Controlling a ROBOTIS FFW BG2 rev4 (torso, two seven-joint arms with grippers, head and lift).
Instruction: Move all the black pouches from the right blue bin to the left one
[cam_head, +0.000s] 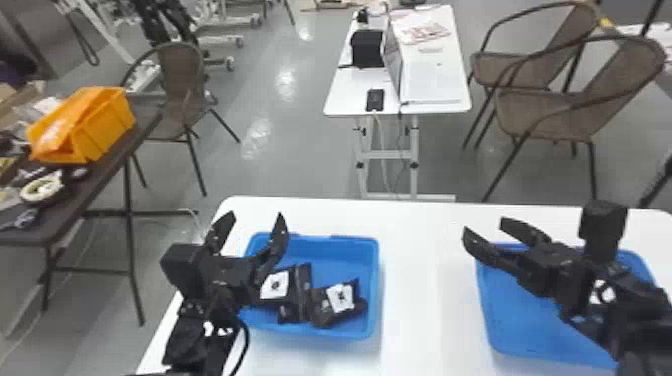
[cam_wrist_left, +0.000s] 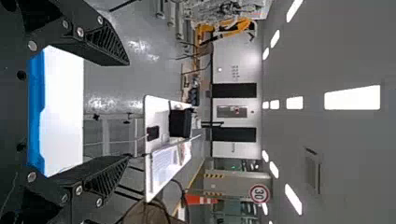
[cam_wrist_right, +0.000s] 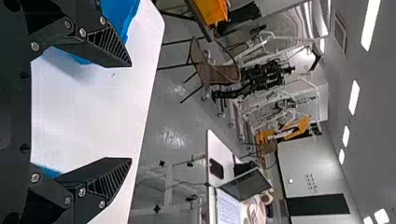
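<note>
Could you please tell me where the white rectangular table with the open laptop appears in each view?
Head view: white table, at the top, just right of centre.
Left wrist view: table, beyond the left gripper, jaws open.
Right wrist view: table, beyond the right gripper, jaws open.
Shared landmark: small, flat black device on the table's near end.

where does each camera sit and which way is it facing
Head view: on the head, facing forward and down at the left bin and right bin; left gripper and right gripper show.
Left wrist view: left wrist, facing out past the white table; its two fingers show.
Right wrist view: right wrist, facing forward and leftward; its two fingers show.
Both wrist views share the laptop.
</note>
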